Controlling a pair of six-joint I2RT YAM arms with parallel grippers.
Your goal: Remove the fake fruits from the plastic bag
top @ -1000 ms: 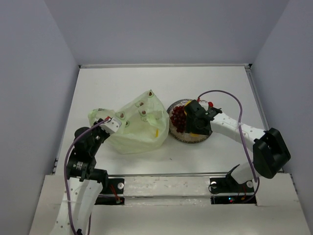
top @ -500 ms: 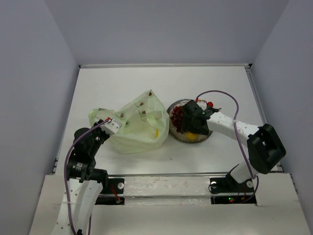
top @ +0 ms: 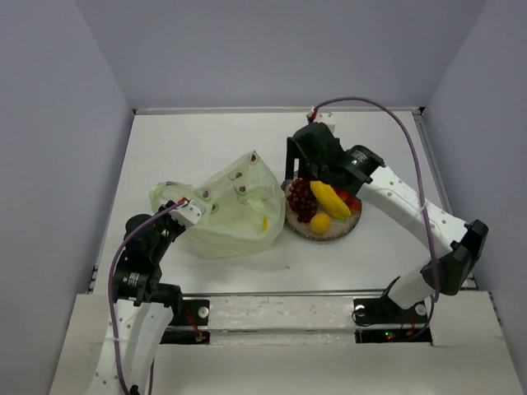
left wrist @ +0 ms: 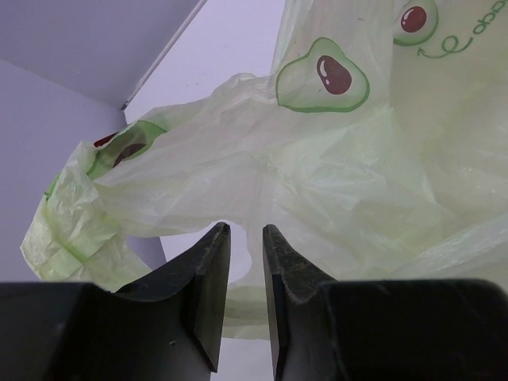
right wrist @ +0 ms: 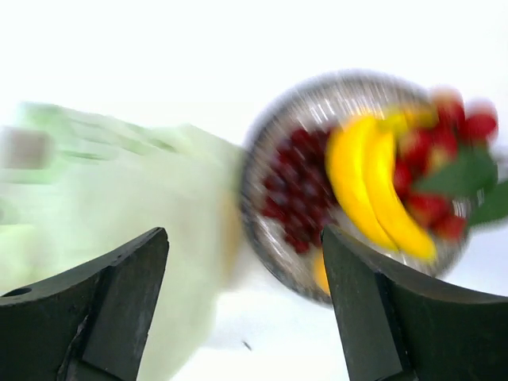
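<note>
- The right gripper [right wrist: 244, 238] has lifted off the speckled plate [top: 352, 224] toward the table's [top: 206, 140] far edge, jaws wide and empty.
- On the plate, mid-table, are fruits that look light and rigid: one grape bunch [top: 300, 197], two bananas [top: 328, 197], one round orange fruit [top: 319, 222], one berry bunch [top: 350, 200].
- The plastic bag [top: 230, 218], touching the plate's left, is flimsy, slippery film, best held by a gathered fold; the left gripper [left wrist: 246, 230] is part open near its edge.

Speckled grey plate [top: 336, 235] — round, on white table [top: 189, 148]
</note>
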